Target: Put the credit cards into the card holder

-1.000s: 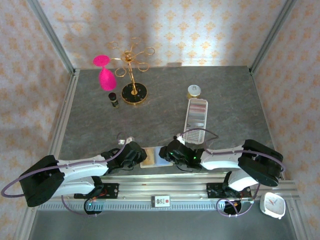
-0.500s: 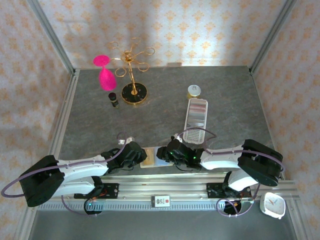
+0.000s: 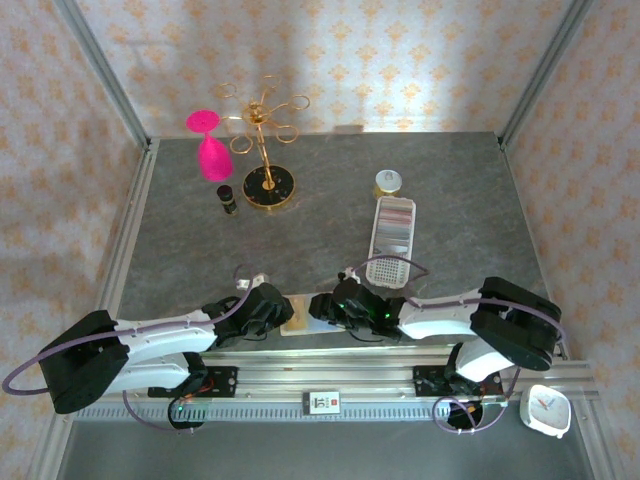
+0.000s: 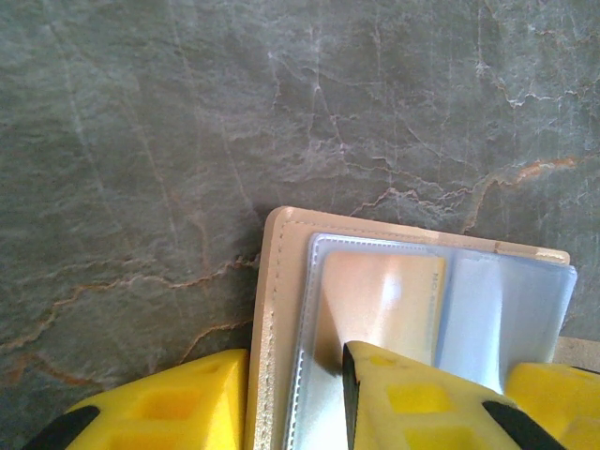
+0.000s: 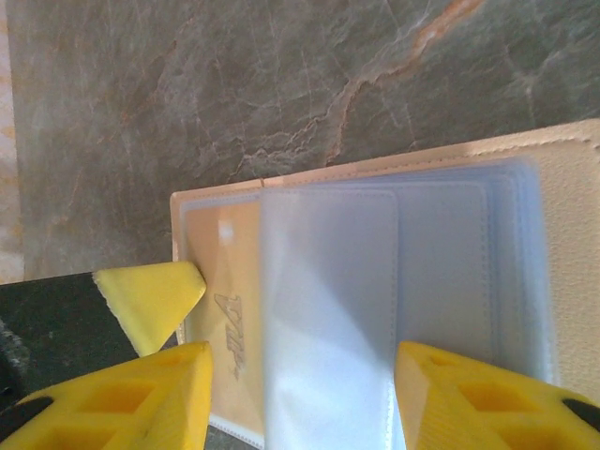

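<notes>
Open like a book on the grey stone table (image 3: 330, 215), the card holder (image 3: 298, 317) lies directly between the two grippers at the near edge. The left gripper (image 3: 272, 312) is partly open over it from one side, and the right gripper (image 3: 330, 306) meets it from the other.

In the left wrist view, that gripper's yellow fingers (image 4: 422, 398) straddle the holder's beige stitched cover (image 4: 278, 281). One finger is outside the edge and the other is pressed onto the clear sleeves (image 4: 497, 300) just ahead of it. A tan panel (image 4: 380, 291) shows through the plastic at the inner fingertip.

In the right wrist view, the right gripper's jaws stand well apart, with a loose fan of clear sleeves between them. A visible gap separates the left-hand finger (image 5: 141, 398) from the nearest leaf. Beside that finger, a yellow fingertip of the left gripper (image 5: 155, 291) touches the holder's corner, where a tan insert with a dark mark sits under the plastic.

Well beyond the right gripper lies a long white perforated tray (image 3: 392, 235). Far beyond the left gripper stand a gold rack (image 3: 265, 150) and a pink glass (image 3: 210, 150)
</notes>
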{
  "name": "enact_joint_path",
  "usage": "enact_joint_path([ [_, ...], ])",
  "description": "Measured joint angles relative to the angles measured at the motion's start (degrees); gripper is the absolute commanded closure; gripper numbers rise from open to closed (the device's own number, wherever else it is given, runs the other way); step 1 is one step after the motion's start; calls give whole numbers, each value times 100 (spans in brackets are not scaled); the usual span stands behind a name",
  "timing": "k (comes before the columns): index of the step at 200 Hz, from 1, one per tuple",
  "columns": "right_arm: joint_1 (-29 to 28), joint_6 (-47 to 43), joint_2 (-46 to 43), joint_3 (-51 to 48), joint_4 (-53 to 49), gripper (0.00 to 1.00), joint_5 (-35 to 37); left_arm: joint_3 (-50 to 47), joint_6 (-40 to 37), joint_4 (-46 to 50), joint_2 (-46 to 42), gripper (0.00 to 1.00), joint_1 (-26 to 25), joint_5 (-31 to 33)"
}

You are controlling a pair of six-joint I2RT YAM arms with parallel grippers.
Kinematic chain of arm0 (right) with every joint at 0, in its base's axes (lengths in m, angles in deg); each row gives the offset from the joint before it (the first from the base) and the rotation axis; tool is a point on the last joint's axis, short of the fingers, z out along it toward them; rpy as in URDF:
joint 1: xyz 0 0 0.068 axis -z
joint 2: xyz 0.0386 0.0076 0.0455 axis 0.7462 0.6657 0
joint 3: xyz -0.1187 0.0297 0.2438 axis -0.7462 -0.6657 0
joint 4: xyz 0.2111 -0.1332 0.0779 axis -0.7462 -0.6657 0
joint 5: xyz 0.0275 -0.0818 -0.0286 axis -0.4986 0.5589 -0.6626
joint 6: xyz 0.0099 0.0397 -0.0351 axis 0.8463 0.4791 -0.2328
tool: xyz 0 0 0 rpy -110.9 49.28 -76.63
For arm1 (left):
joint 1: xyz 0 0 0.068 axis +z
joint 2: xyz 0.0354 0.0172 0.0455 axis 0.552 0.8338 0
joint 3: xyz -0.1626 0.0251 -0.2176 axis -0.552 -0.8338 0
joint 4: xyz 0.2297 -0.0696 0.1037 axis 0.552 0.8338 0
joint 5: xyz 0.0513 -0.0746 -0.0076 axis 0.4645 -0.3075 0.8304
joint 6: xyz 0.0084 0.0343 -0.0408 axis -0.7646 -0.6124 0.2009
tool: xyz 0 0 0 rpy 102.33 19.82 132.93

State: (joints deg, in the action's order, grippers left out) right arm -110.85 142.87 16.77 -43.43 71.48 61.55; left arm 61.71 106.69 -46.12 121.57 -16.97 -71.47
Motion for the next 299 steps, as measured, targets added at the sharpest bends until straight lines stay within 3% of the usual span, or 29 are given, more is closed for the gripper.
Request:
enact_joint_path([
  [164, 0, 328, 197, 214, 1058, 43, -437, -186, 37, -164, -280, 67, 0, -15],
  [197, 0, 479, 544, 308, 1517, 42, -638, -448, 240, -105, -765, 65, -4, -61],
  [239, 9, 527, 688, 413, 1668, 43, -682, -911, 743, 457, -2052, 64, -4, 63],
  [269, 326, 310, 232, 302, 1609, 43, -651, -1086, 973, 769, -2636, 60, -4, 197],
  [299, 1093, -595, -979, 291, 929, 38, -479, -1084, 1047, 748, -2618, 51, -4, 234],
])
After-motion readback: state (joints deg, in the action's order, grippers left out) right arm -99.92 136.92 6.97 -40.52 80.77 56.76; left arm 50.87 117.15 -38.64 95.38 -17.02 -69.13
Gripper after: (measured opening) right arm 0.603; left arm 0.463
